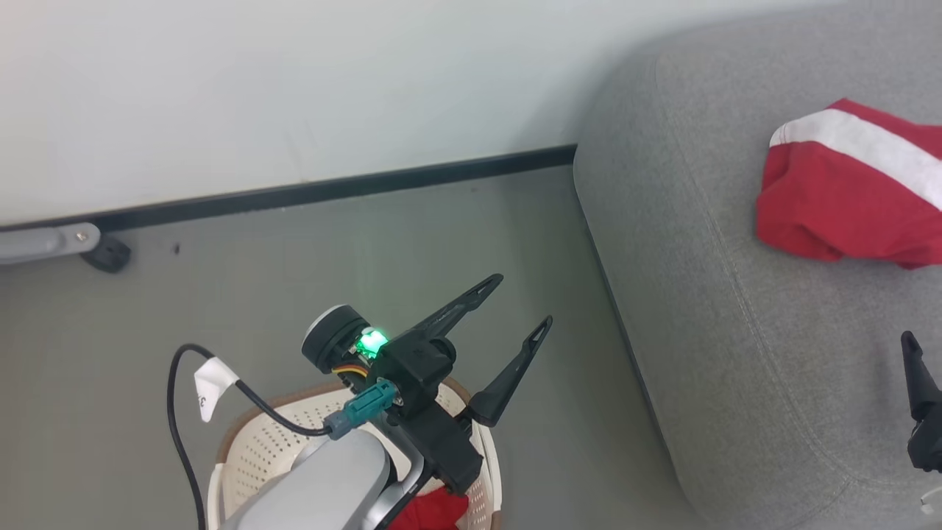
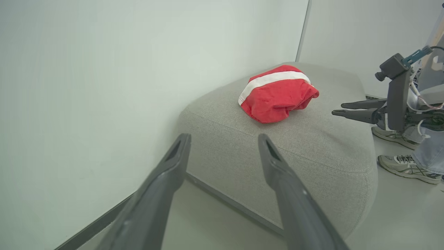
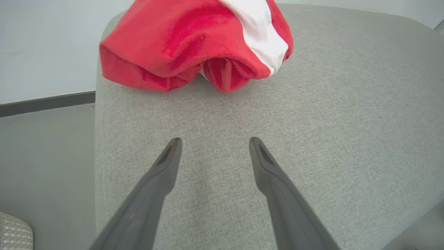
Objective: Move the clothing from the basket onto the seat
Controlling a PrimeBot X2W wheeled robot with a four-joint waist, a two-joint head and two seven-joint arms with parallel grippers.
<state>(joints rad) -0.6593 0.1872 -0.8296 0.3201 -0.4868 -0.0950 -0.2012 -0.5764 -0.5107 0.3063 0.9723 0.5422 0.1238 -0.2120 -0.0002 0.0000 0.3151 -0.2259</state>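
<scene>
A bundled piece of red clothing [image 1: 846, 191] with a white stripe lies on the grey seat [image 1: 736, 309], away from both grippers. Over the seat, just short of that clothing [image 3: 194, 45], my right gripper [image 3: 215, 140] stands open and empty; one of its fingers [image 1: 916, 375] shows at the right edge of the head view. My left gripper [image 1: 521, 300] is open and empty above the cream basket [image 1: 272, 442] on the floor. A bit of red clothing [image 1: 430, 509] shows inside the basket, mostly hidden by my arm. From the left wrist, the clothing [image 2: 277, 93], the seat [image 2: 312, 146] and the right gripper [image 2: 339, 108] are visible.
A white wall with a black baseboard [image 1: 331, 188] runs behind the grey floor. A grey bar with a dark foot [image 1: 110, 254] stands at the far left. A person's shoes [image 2: 406, 168] are on the floor beyond the seat. A black cable [image 1: 176, 412] loops beside the basket.
</scene>
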